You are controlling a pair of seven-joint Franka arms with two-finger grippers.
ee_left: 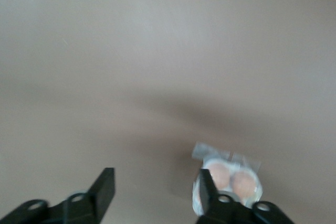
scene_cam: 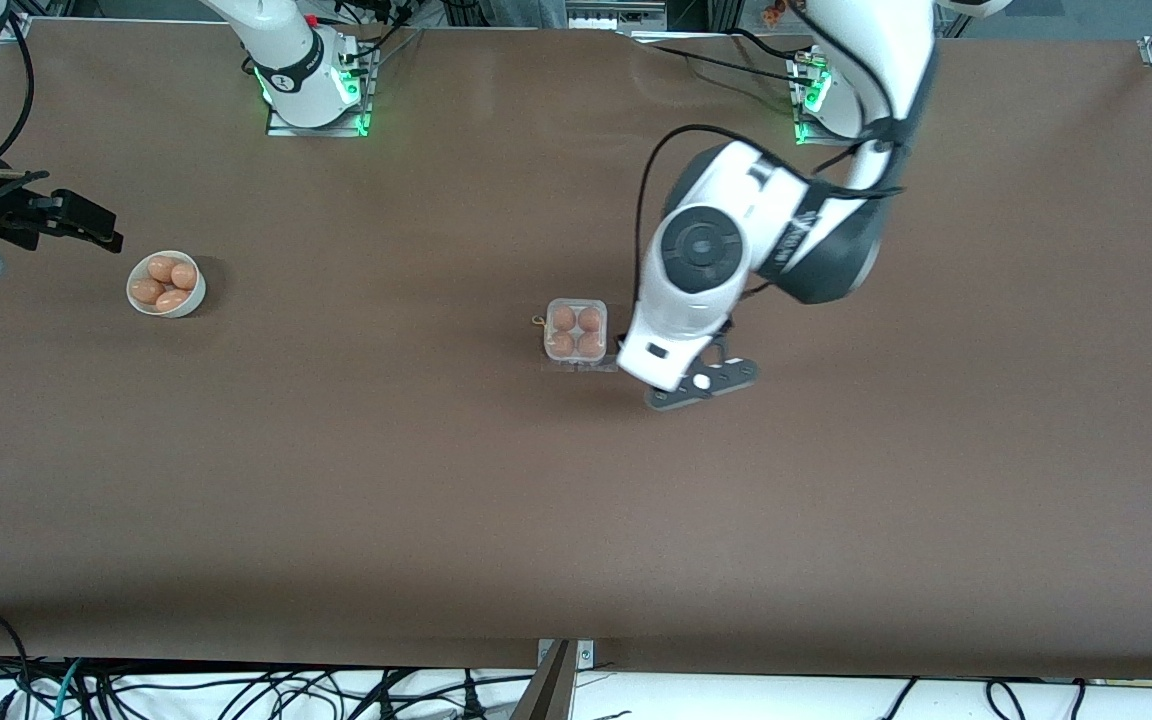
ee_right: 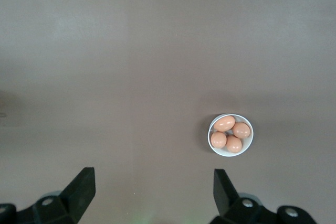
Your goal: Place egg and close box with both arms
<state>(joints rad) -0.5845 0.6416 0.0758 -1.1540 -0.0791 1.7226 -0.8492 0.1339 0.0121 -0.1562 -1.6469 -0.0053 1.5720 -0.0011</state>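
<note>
The box (scene_cam: 576,331) sits near the middle of the front view, a touch above centre, on the brown table (scene_cam: 336,480). All four cells hold an egg, and the egg (scene_cam: 590,344) in the lower corner cell nearest the left arm looks just like the other three. I cannot tell from the front view whether the clear lid is down over the eggs. A clear plastic flap lies flat on the table along the box's lower edge.

The left arm (scene_cam: 736,240) comes down from the upper right of the front view and bends in over the table. Its left gripper (scene_cam: 702,385) hangs well above the table just beside the box, toward that arm's end of the table. In the left wrist view its fingers (ee_left: 105,187) stand wide apart with nothing between them, and the box (ee_left: 228,179) shows partly hidden by one finger.

The bowl (scene_cam: 167,284) rests at the left of the front view, well apart from the box, with four more eggs in it. The right gripper (scene_cam: 86,225) waits at the far left edge, close above the bowl in that frame. In the right wrist view its fingers (ee_right: 81,187) are spread and empty, with the bowl (ee_right: 231,135) in plain sight.

Nothing lies on the table between box and bowl. Cables trail along the bottom edge.
</note>
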